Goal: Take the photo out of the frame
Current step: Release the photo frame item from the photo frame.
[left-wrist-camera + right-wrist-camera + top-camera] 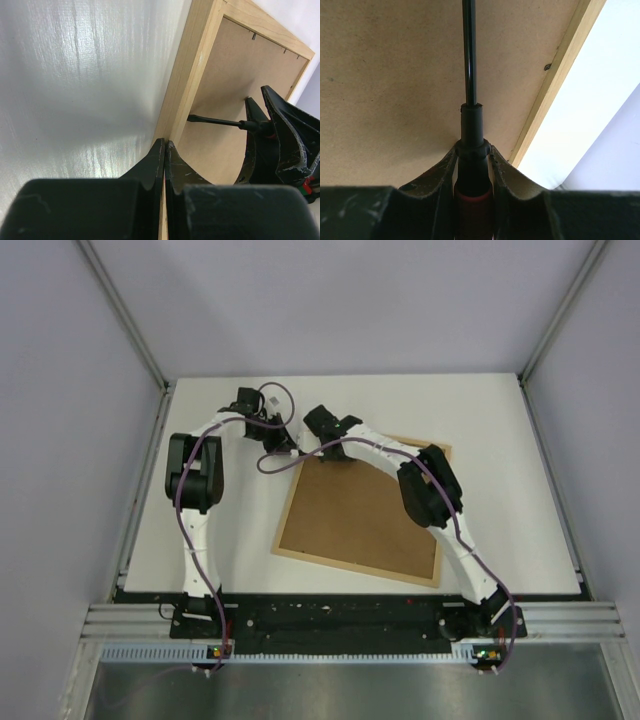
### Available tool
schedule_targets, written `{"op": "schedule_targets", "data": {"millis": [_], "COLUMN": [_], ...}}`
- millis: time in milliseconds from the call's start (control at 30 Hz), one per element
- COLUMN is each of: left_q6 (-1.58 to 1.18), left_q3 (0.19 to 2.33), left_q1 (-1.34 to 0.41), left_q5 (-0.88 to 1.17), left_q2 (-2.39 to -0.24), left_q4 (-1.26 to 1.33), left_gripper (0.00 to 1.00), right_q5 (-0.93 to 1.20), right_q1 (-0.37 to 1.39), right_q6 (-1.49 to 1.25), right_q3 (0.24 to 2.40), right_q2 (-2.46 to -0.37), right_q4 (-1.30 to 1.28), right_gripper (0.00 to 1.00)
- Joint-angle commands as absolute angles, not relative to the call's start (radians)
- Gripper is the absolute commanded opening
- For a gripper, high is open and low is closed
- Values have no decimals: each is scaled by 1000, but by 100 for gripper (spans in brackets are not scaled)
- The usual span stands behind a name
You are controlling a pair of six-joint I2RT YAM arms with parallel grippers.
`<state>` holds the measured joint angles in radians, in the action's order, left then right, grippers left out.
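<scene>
A light-wood frame (352,567) lies flat and slightly askew at the centre of the white desk (500,420) in the overhead view. Its plain brown backing board (350,515) faces up, so its picture side is hidden. Both arms reach in from the bottom of that view toward the frame's upper-left corner.

In the left wrist view, the left tool (165,145) sits at bottom centre with its two black fingers pressed together and nothing between them. Its tips are on the frame's pale rim, beside the bare desk surface that fills the left of that picture.

The right tool (471,150) grips a screwdriver (469,75) by its handle, which is black with a red band, the fingers clamped on either side at bottom centre of the right wrist view. The thin black shaft runs straight up the picture over the backing board and leaves at the top edge. A small dark tab (547,66) shows at the board's edge against the wooden rim, upper right.

In the left wrist view the same shaft crosses low over the board from the right. Its tip meets the inner edge of the rim near the picture's centre, though whether it touches wood or board cannot be told.
</scene>
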<state>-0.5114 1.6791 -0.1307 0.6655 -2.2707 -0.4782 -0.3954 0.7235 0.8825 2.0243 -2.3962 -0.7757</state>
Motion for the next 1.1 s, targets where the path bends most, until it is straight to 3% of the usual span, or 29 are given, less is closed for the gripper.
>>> {"op": "schedule_targets", "data": {"millis": [0, 1067], "left_q6": [-492, -494], "left_q3": [1643, 1646], "left_q1": [-138, -140], "left_q5": [623, 624], "left_q2": [-2266, -2266], "left_q4": [-541, -540], "left_gripper": [1, 1], "right_q5": [-393, -347], "right_q1": [713, 689], "right_q6": [884, 876], "right_q3": [2046, 2126], "right_q2": [-2398, -2431], "right_q4": [-810, -867], "right_gripper": [0, 0]}}
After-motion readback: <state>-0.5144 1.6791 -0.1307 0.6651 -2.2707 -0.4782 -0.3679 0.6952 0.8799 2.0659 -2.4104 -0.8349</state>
